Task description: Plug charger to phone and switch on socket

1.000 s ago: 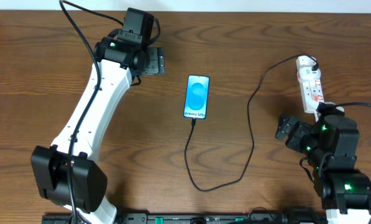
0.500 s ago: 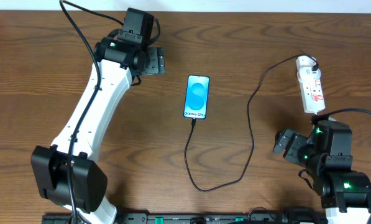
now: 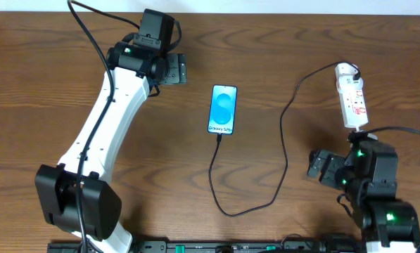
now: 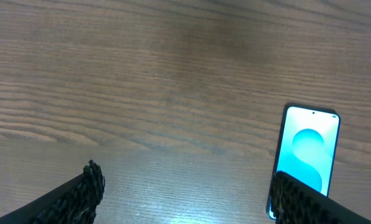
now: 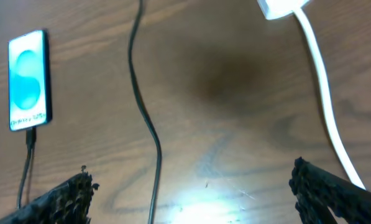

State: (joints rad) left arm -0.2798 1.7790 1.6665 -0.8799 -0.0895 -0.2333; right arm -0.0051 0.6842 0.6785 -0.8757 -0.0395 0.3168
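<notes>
Black charger [image 3: 285, 140] sits in your phone [image 3: 222, 109], so left tool [image 3: 179, 70] and right tool [image 3: 318, 163] gape empty; check socket [image 3: 352, 96].

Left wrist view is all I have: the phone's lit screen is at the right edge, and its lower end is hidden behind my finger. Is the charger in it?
Observer: It looks so. Overhead, the charger runs up to the bottom edge of the phone, and its tip meets the port there.
Operator: Where is the socket?
Observer: The socket lies at the far right of the table, well apart from the phone, with the cable's other end leading to its far end.
Operator: Is the other arm on it?
Observer: No. The right gripper is open, holds nothing, and sits on the near side of the socket without touching it.
</notes>
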